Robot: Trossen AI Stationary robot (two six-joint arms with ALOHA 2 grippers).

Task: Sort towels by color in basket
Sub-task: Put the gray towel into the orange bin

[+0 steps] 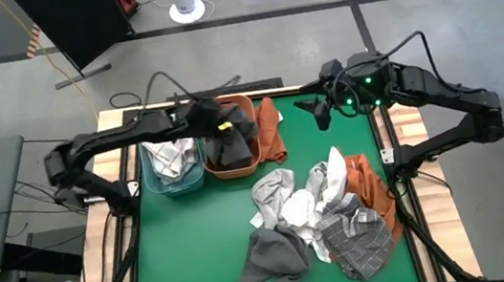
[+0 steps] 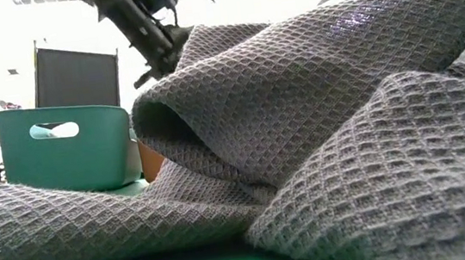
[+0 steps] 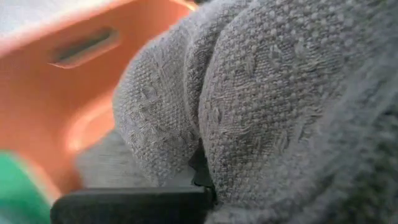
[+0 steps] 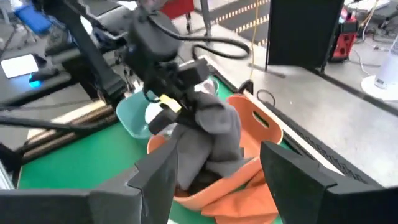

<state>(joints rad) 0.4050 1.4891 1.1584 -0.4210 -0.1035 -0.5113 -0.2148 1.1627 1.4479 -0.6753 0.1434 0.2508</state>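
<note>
The green table (image 1: 208, 252) has a big pile of towels (image 1: 315, 220) on its near right side, waiting to be sorted. At the far side sit an orange basket (image 1: 253, 165) and a teal basket (image 1: 156, 184). The left gripper (image 1: 222, 130) holds a dark grey towel (image 4: 214, 134) over the orange basket, likely to drop it in. The left wrist view shows that pinch up close. The right gripper (image 4: 214, 171) waits wide open

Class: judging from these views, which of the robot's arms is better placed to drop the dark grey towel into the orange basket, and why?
Left. The left hand is shut on the dark grey towel directly over the orange basket. The right hand hangs open and empty over the table's far edge.
</note>
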